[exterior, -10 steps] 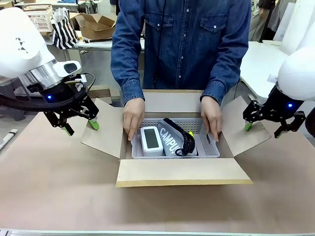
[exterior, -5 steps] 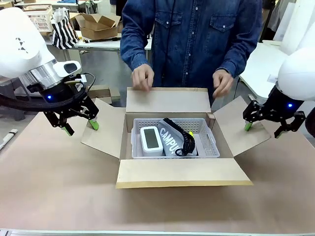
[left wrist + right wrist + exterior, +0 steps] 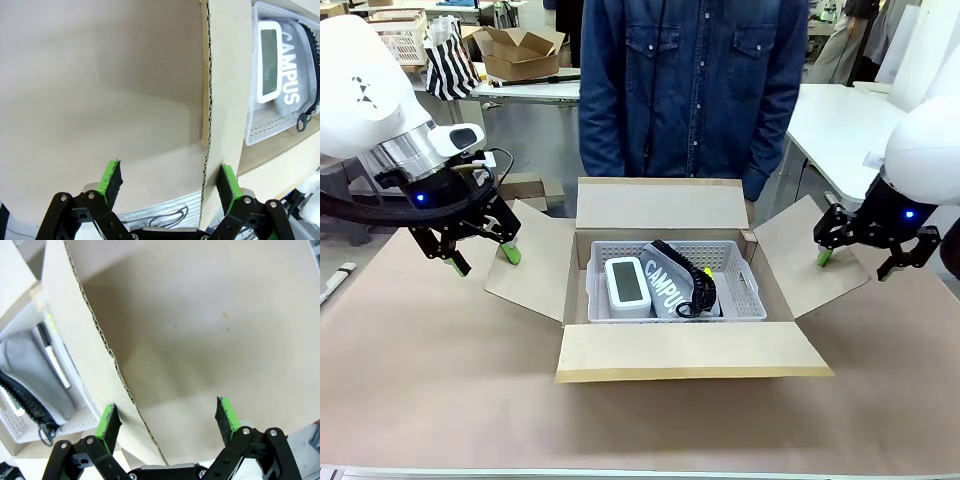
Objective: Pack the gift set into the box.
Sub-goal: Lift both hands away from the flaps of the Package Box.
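Observation:
The box (image 3: 685, 350) stands in the middle of the table with all four flaps spread open. Inside it rests the gift set: a white perforated basket (image 3: 748, 296) with a white device (image 3: 626, 283) and a "CAMPUS" pouch (image 3: 665, 282) with a black zipper. My left gripper (image 3: 482, 259) hangs open at the left flap (image 3: 528, 262). In the left wrist view that flap's edge (image 3: 205, 125) runs between the open left gripper's (image 3: 169, 181) pads. My right gripper (image 3: 860, 262) is open beside the right flap (image 3: 808, 255). Its edge (image 3: 107, 355) crosses the right gripper (image 3: 166, 418).
A person in a denim shirt (image 3: 695, 80) stands right behind the box's far flap, hands out of sight. Brown paper (image 3: 420, 390) covers the table around the box. Farther back left are a smaller carton (image 3: 518, 50), a striped bag (image 3: 450, 60) and a white crate (image 3: 402, 35).
The person's hands let go of the basket in the box, lifted away and dropped out of sight. Neither arm has moved.

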You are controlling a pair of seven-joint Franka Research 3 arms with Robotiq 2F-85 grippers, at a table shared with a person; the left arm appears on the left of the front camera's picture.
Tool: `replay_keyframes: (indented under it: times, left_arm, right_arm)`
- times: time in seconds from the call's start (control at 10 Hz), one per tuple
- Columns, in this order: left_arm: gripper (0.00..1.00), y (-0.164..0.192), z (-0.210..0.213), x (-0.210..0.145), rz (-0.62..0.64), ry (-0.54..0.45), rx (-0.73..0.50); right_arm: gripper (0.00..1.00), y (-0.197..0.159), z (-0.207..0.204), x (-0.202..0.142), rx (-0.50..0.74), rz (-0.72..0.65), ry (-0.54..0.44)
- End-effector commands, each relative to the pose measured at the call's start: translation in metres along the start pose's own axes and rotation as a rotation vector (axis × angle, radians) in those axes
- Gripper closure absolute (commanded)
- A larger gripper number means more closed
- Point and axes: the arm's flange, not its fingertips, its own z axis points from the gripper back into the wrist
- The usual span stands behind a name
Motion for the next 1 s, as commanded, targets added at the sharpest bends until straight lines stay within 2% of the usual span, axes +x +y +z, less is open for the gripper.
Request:
replay_keyframes:
  times: [0.0, 0.9]
  left_arm:
    - [0.0, -0.0005, 0.0017, 0.0005, 0.012, 0.001, 0.016]
    - [0.0, -0.0005, 0.0017, 0.0005, 0.012, 0.001, 0.016]
  right_arm:
    - [0.0, -0.0008, 0.0006, -0.0008, 0.005, 0.001, 0.002]
    - [0.0, -0.0008, 0.0006, -0.0008, 0.005, 0.001, 0.002]
